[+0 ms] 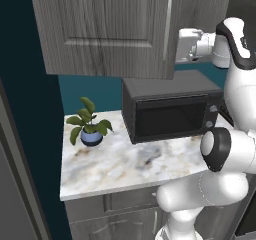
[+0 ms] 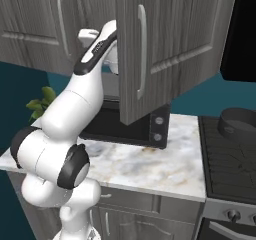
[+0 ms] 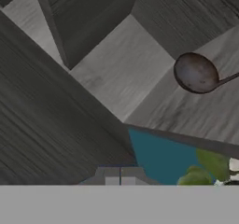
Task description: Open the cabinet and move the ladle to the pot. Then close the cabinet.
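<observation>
While the dark grey woodgrain wall cabinet (image 2: 170,44) stands open above the black boxy microwave (image 1: 170,111), the clenched, empty pincer (image 3: 120,176) faces the dark round-bowled metal ladle (image 3: 196,73) inside that cabinet.

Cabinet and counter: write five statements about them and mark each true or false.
1. One cabinet door stands swung open. True.
2. The ladle lies on the cabinet shelf. True.
3. The pot stands on the marble counter. False: it stands on the stove.
4. The pincer is shut on the ladle. False: it is shut on nothing, apart from the ladle.
5. A potted plant stands on the counter beside the microwave. True.
</observation>
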Robot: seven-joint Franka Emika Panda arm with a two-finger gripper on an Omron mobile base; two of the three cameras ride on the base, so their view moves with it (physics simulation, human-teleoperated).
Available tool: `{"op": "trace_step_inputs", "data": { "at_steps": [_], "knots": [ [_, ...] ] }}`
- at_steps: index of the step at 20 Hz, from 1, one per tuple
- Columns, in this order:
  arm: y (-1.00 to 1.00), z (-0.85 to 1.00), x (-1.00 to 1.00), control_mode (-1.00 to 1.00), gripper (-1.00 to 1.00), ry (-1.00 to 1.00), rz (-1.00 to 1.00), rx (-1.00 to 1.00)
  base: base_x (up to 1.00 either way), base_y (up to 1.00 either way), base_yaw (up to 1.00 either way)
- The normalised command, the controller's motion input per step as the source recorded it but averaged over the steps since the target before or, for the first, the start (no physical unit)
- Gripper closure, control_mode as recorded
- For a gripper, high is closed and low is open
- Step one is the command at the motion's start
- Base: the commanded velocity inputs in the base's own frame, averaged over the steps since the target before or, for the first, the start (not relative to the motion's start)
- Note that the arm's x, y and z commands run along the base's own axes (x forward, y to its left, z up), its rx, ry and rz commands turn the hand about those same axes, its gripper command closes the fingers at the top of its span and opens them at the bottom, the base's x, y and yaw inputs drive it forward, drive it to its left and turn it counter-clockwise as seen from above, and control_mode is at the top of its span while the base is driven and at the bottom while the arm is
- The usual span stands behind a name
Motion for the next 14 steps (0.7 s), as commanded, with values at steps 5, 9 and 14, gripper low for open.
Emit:
{"op": "trace_step_inputs", "data": {
  "at_steps": [5, 9, 14],
  "knots": [
    [0.73, 0.07, -0.51, -1.0, 1.0, 0.0, 0.11, 0.0, 0.0, 0.0, 0.0],
    [0.79, 0.09, -0.59, -1.0, 1.0, 0.0, 0.08, 0.0, 0.0, 0.0, 0.0],
    [0.78, 0.15, -0.62, -1.0, 1.0, -0.01, 0.02, 0.0, 0.0, 0.0, 0.0]
  ]
}}
